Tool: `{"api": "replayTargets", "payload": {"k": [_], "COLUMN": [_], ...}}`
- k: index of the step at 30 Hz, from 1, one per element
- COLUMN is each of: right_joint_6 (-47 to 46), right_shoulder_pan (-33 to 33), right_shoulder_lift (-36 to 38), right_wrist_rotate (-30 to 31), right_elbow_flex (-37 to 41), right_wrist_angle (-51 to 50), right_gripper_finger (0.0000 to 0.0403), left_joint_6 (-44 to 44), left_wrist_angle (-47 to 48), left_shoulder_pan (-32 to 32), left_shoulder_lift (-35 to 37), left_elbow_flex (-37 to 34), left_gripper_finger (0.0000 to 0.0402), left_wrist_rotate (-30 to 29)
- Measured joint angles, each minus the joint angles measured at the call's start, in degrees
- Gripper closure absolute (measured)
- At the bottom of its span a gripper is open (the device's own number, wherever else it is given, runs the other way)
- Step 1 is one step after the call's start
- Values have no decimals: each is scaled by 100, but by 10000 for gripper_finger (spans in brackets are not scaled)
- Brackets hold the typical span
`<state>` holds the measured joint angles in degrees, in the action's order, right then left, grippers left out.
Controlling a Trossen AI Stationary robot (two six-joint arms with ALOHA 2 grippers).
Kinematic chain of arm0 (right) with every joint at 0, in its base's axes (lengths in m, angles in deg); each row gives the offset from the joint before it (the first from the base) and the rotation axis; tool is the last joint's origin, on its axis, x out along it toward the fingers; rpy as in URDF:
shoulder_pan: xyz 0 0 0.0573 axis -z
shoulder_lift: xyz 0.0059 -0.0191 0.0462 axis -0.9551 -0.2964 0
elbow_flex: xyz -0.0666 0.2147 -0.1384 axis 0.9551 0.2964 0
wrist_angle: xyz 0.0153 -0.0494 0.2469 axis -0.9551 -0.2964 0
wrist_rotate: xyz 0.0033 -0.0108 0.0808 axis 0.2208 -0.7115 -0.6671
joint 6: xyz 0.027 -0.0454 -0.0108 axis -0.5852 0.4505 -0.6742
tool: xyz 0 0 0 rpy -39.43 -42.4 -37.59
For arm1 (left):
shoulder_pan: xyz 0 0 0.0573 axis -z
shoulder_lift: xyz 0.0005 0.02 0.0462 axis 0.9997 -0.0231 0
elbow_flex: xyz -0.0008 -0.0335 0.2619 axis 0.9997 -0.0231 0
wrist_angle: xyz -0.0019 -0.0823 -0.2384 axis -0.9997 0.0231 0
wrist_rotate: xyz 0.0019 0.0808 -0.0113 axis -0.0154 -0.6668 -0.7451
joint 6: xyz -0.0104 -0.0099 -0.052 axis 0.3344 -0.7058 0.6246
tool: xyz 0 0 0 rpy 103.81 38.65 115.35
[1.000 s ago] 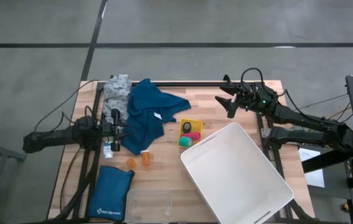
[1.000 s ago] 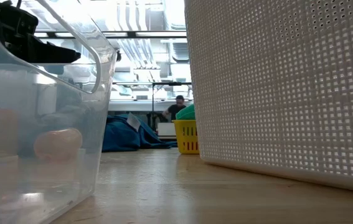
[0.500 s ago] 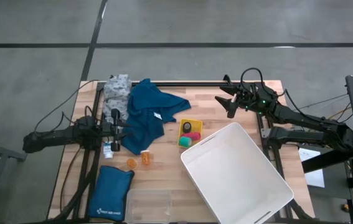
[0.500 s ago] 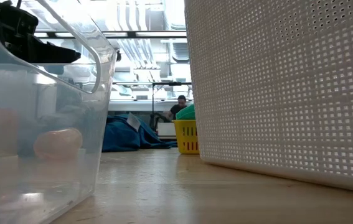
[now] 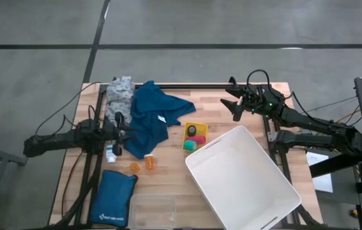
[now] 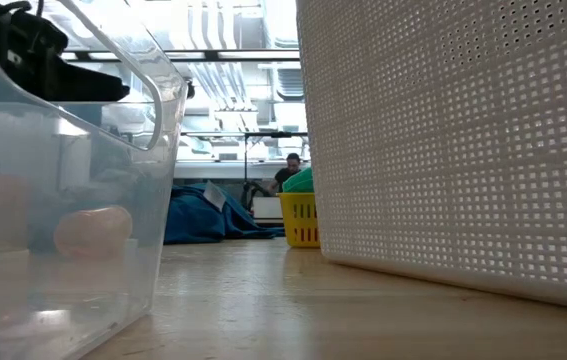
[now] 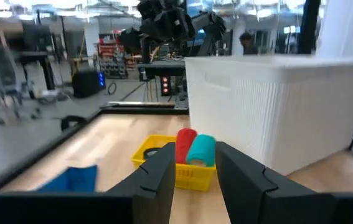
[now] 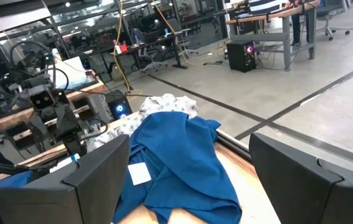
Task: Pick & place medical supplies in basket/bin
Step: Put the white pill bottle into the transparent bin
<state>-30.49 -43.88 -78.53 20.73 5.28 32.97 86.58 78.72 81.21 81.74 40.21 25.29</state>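
While you watch: both arms hover.
Left gripper: narrow gap, empty — beside blue cloth garment.
Right gripper: wide, empty.

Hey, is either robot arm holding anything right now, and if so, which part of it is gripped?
Nothing is held. The left pincer has a narrow empty gap, aimed toward the yellow basket. The right pincer is wide open, facing the blue cloth garment.

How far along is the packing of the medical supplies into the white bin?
Nothing looks packed yet: the white bin shows empty. Neither gripper holds anything; the left gripper sits by the blue garment, the right gripper waits open. Left: the garment, dotted cloth, orange pill bottles and bandage rolls in their yellow basket.
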Motion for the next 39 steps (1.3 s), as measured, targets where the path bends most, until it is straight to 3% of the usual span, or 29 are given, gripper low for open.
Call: {"api": "replayTargets", "payload": {"k": [3,10,15,20,26,35,39], "right_joint_6": [0,1,1,1,0,1,0], "right_shoulder_pan": [0,0,0,0,0,1,1], "right_shoulder_lift": [-4,-4,-4,-4,-4,-4,-2], "right_wrist_rotate": [-1,0,0,0,0,0,0], "right_elbow_flex": [0,0,0,0,0,0,0], "right_wrist_angle": [-2,-1,-1,-2,-2,-1,-2], "right_gripper_finger": [78,78,78,78,78,78,78], "left_joint_6": [467,899,2333,3500,3886,3916,4131], "left_wrist_angle": [-145,575,851,1279,1290,1340,2204], "left_shoulder_pan": [-2,-2,-2,-2,-2,2,3], "left_shoulder_lift": [1,-3,-21,-305,-1240,-3201,-3964], "left_elbow_flex": [8,645,983,1161,1620,2883,3695], "left_gripper_finger": [284,284,284,284,284,284,284], "left_wrist_rotate": [-8,-96,-581,-632,-809,-2148,-2540]}}
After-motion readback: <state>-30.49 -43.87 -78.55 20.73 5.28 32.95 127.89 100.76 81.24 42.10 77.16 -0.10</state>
